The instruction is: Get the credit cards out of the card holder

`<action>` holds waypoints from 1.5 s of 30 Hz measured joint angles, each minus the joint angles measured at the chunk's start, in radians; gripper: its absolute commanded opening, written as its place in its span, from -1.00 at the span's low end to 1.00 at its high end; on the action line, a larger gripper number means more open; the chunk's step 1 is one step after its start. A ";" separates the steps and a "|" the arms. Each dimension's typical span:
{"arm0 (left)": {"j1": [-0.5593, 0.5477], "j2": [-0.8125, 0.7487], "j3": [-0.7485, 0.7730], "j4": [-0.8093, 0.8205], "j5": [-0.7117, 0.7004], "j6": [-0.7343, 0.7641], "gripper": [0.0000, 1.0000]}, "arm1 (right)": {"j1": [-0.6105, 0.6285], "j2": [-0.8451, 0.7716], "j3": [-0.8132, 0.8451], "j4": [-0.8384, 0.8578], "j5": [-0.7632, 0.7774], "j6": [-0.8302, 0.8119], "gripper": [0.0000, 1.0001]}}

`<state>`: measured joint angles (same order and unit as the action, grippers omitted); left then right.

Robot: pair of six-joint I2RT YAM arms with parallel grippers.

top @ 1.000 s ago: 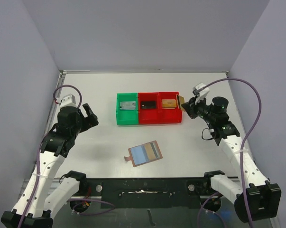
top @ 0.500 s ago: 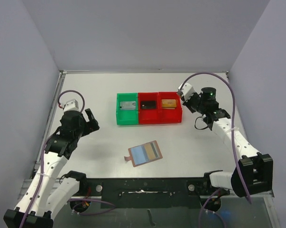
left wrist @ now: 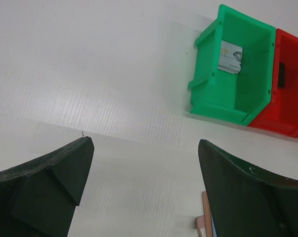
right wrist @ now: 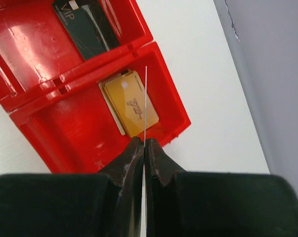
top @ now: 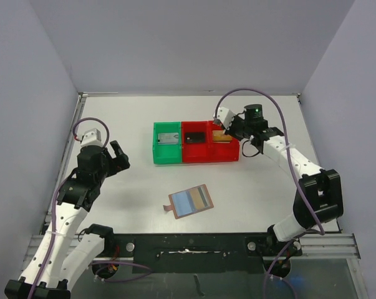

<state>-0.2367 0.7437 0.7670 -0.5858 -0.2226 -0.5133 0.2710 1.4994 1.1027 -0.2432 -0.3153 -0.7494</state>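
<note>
In the left wrist view the card holder (left wrist: 204, 219) shows only a thin brown sliver at the bottom edge; the rest is largely hidden behind the right-hand finger. That edge also cuts the jaws of the left gripper (left wrist: 145, 148), and the right edge cuts the middle red bin (left wrist: 287, 94). In the right wrist view the card (right wrist: 145, 98) pinched by the right gripper (right wrist: 144, 147) stands edge-on, a thin pale line, its faces unseen. The black card (right wrist: 92, 24) runs off the top. From above, card print is too small to read.

The red bins (right wrist: 60, 131) and green bin (left wrist: 214, 94) are glossy moulded plastic; the white tabletop (left wrist: 89, 74) looks matt, finely ribbed; the left fingers (left wrist: 45, 182) are matt black plastic.
</note>
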 measured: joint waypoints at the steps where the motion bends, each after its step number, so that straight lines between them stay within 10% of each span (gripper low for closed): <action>1: 0.001 0.002 0.000 0.001 0.003 0.002 0.75 | 0.012 0.022 0.023 -0.004 0.007 -0.011 -1.00; 45: 0.003 0.039 -0.011 0.024 0.106 0.051 0.74 | 0.071 0.462 0.292 -0.056 0.222 -0.365 -0.84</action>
<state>-0.2337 0.7826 0.7563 -0.5621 -0.1162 -0.4618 0.3420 1.9610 1.3949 -0.2989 -0.0929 -1.1141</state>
